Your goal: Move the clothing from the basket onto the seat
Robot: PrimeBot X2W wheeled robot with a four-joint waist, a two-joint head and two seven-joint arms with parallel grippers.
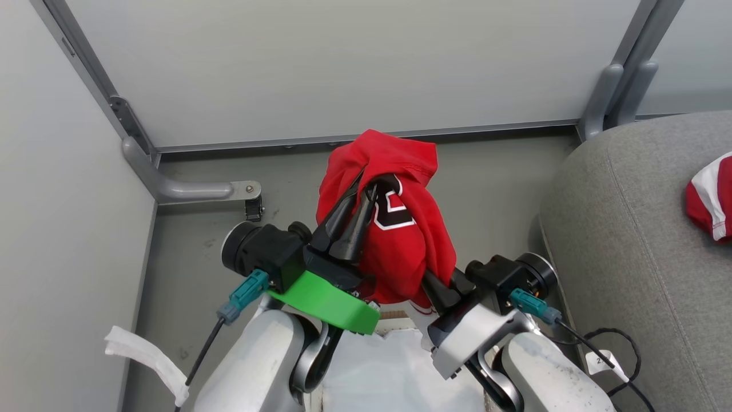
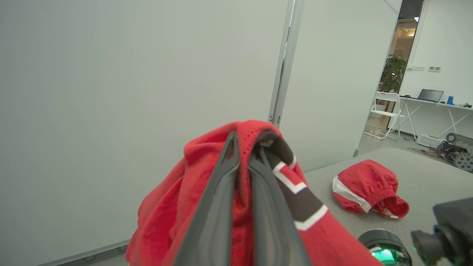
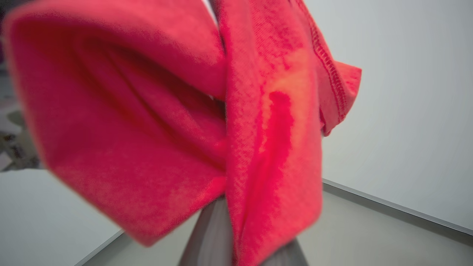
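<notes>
Black numeral edged in white on the red jersey (image 1: 403,252), folded and only partly legible, white cable tag (image 1: 600,361), print too small to read

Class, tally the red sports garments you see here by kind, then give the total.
jersey, held up off the floor: 1
shorts, lying on the seat: 1
Total: 2

forearms (image 1: 257,366) pale grey | left collar (image 1: 326,300) green | cable plugs (image 1: 246,292) teal
</notes>
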